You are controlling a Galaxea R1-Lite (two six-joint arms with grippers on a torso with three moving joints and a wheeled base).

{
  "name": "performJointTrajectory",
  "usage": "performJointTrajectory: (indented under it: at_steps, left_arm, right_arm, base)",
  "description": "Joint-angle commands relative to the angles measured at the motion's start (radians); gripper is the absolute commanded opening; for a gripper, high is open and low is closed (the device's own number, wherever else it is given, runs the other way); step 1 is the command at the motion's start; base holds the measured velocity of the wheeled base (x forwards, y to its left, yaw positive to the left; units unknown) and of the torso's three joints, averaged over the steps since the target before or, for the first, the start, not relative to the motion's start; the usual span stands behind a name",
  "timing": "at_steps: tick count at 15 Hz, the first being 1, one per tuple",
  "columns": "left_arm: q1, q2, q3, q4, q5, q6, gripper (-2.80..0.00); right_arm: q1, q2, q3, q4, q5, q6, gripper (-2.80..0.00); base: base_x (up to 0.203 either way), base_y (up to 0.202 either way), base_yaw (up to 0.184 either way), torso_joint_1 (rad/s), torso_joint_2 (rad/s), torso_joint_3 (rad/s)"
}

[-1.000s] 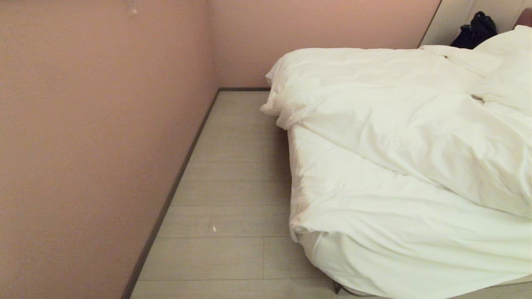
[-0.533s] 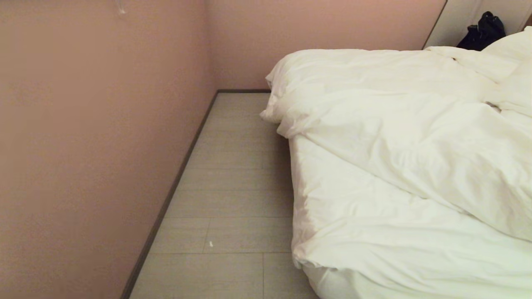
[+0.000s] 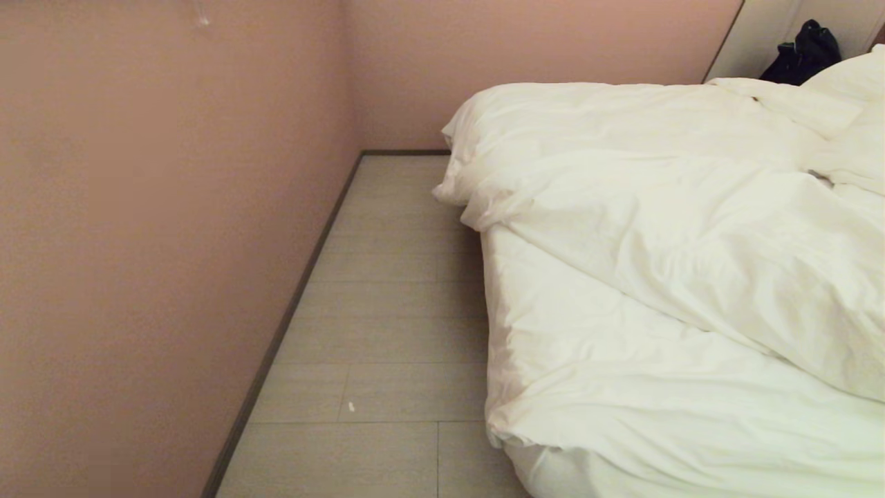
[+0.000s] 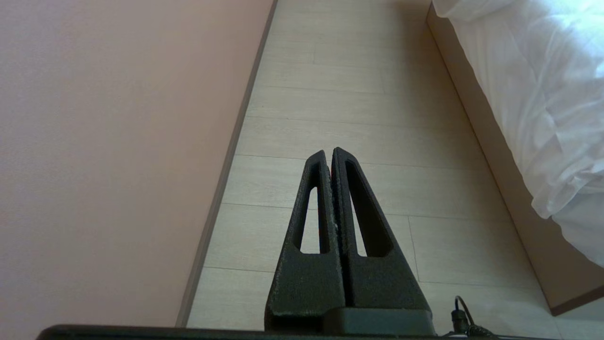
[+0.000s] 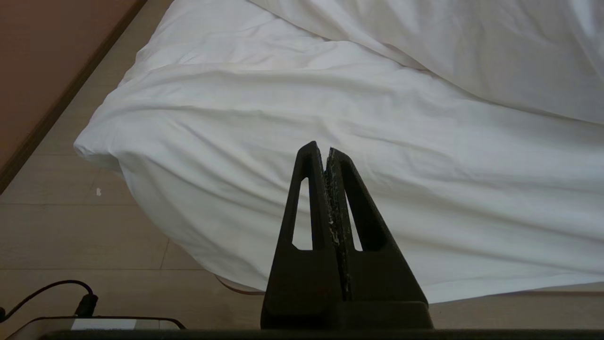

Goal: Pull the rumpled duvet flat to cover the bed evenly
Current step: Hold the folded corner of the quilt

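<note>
The puffy white duvet (image 3: 691,228) lies rumpled on the bed (image 3: 608,394), with a thick fold running slantwise across it and a bunched corner (image 3: 460,187) overhanging the far left edge. Below the fold, smoother white fabric drapes over the bed's near corner (image 5: 226,189). Neither arm shows in the head view. My left gripper (image 4: 329,152) is shut and empty above the floor, beside the bed's grey-brown base (image 4: 500,189). My right gripper (image 5: 321,147) is also shut and empty, hanging in front of the draped near corner without touching it.
A pink wall (image 3: 152,242) with a dark baseboard runs close along the bed's left side. Between them lies a narrow strip of pale plank floor (image 3: 394,311). A white pillow (image 3: 854,76) and a black bag (image 3: 802,52) sit at the far right. A cable (image 5: 56,288) hangs near my right wrist.
The whole head picture slid down and slightly right early in the second, so the camera moved; it has since held still. Bedding has not moved, but both grippers have moved a little at the same height.
</note>
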Motion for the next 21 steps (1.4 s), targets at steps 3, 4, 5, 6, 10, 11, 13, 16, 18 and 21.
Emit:
performJointTrajectory:
  at_steps: [3,4,5,6,10,11,13,16,18,21]
  left_arm:
    - [0.0,0.0,0.0,0.0,0.0,-0.002,-2.8]
    - [0.0,0.0,0.0,0.0,0.0,-0.002,-2.8]
    - [0.0,0.0,0.0,0.0,0.0,-0.002,-2.8]
    - [0.0,0.0,0.0,0.0,0.0,-0.003,-2.8]
    - [0.0,0.0,0.0,-0.002,0.0,-0.002,-2.8]
    - [0.0,0.0,0.0,-0.002,0.0,0.0,-2.8]
    - [0.0,0.0,0.0,0.0,0.0,0.0,-2.8]
    - [0.0,0.0,0.0,0.0,0.0,-0.002,-2.8]
    - [0.0,0.0,0.0,0.0,0.0,-0.002,-2.8]
    - [0.0,0.0,0.0,0.0,0.0,-0.002,-2.8]
  right_arm:
    - [0.0,0.0,0.0,0.0,0.0,-0.001,-2.8]
    - [0.0,0.0,0.0,0.0,0.0,-0.001,-2.8]
    - [0.0,0.0,0.0,0.0,0.0,-0.001,-2.8]
    - [0.0,0.0,0.0,0.0,0.0,-0.001,-2.8]
    - [0.0,0.0,0.0,0.0,0.0,-0.001,-2.8]
    - [0.0,0.0,0.0,0.0,0.0,-0.001,-2.8]
    - [0.0,0.0,0.0,0.0,0.0,-0.001,-2.8]
    - [0.0,0.0,0.0,0.0,0.0,-0.001,-2.8]
    - [0.0,0.0,0.0,0.0,0.0,-0.001,-2.8]
    - [0.0,0.0,0.0,0.0,0.0,-0.001,-2.8]
  base:
    - [0.0,0.0,0.0,0.0,0.0,0.0]
    - [0.0,0.0,0.0,0.0,0.0,0.0]
    - [0.0,0.0,0.0,0.0,0.0,0.0]
    - [0.0,0.0,0.0,0.0,0.0,0.0]
    - [0.0,0.0,0.0,0.0,0.0,0.0]
    - [0.0,0.0,0.0,0.0,0.0,0.0]
    - [0.0,0.0,0.0,0.0,0.0,0.0]
    - [0.0,0.0,0.0,0.0,0.0,0.0]
    - [0.0,0.0,0.0,0.0,0.0,0.0]
    - [0.0,0.0,0.0,0.0,0.0,0.0]
